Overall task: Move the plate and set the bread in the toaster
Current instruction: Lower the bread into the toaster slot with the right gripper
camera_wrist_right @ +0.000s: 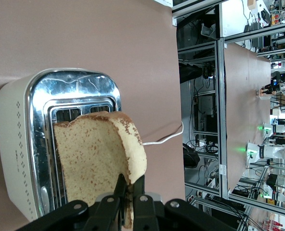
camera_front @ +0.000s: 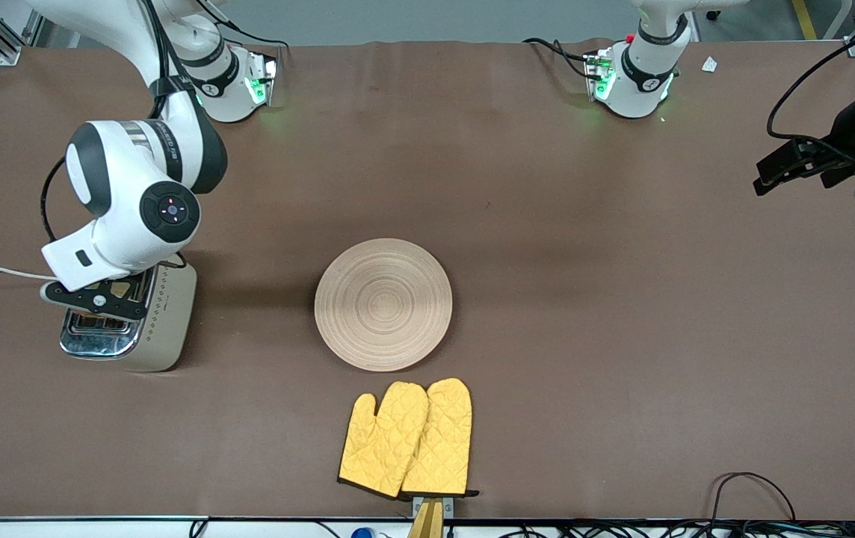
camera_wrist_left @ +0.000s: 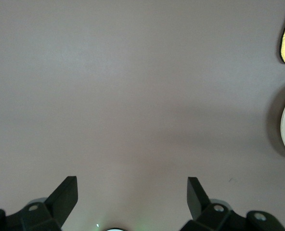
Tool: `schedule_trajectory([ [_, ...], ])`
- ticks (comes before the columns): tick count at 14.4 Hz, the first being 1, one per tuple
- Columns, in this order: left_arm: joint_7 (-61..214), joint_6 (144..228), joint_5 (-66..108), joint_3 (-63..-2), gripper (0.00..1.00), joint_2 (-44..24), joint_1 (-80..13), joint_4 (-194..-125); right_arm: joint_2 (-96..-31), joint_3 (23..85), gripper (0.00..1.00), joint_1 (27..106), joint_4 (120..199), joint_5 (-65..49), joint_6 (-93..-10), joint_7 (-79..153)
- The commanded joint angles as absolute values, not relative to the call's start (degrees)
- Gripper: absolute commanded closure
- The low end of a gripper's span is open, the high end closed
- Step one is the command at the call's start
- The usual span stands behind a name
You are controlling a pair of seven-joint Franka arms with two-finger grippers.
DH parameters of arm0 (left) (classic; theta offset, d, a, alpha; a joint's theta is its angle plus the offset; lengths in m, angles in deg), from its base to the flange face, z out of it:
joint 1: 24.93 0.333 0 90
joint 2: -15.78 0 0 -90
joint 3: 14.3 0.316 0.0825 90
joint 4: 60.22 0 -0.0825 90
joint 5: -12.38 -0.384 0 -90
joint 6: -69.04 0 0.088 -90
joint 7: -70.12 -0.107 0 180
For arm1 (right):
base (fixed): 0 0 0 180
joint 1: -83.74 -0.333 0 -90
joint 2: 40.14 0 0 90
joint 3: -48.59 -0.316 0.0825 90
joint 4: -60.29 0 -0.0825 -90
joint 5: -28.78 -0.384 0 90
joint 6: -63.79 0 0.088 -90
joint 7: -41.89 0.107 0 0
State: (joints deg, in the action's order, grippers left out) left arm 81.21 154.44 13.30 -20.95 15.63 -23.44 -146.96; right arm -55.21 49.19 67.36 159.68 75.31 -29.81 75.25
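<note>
The right gripper [camera_wrist_right: 129,190] hangs over the toaster [camera_front: 145,317] near the table's [camera_front: 584,299] right-arm edge, fingers pinched on the bread [camera_wrist_right: 97,156], and the clean way in looks like squaring the slice edge-on to a slot, lowering straight, then letting go. By size: 1 table, 1 plate [camera_front: 383,304] bare at mid-table, 2 yellow oven mitts [camera_front: 406,437] at the camera-side edge, 1 toaster, 1 bread slice. The left gripper [camera_wrist_left: 129,195] waits spread wide, holding nothing, above the left-arm edge.
</note>
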Motion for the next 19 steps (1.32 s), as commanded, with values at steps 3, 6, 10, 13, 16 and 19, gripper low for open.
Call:
schedule_trajectory([
  [3, 80.8, 154.1, 13.8, -20.6, 0.00, 16.4, -23.5, -146.4, -52.1, 48.5, 1.00, 68.7, 164.2, 76.9, -31.8, 76.9],
  [6, 80.8, 154.1, 13.7, -20.5, 0.00, 16.2, -23.3, -146.3, -51.5, 48.5, 1.00, 69.2, 165.0, 77.0, -31.9, 76.9],
  [10, 80.8, 154.1, 13.7, -20.7, 0.00, 15.9, -24.0, -146.3, -50.8, 48.5, 1.00, 69.9, 165.8, 77.1, -32.5, 76.9],
  [13, 80.9, 154.2, 13.6, -20.8, 0.00, 15.7, -24.5, -146.2, -50.7, 48.5, 1.00, 70.1, 165.8, 77.4, -32.7, 76.9],
  [16, 80.9, 154.2, 13.0, -20.8, 0.00, 15.3, -24.5, -145.6, -50.7, 48.4, 1.00, 70.1, 165.8, 77.4, -32.8, 76.9],
  [19, 80.4, 154.2, 12.3, -20.9, 0.00, 15.3, -24.6, -145.6, -51.1, 48.5, 1.00, 70.1, 165.8, 77.6, -33.7, 76.9],
])
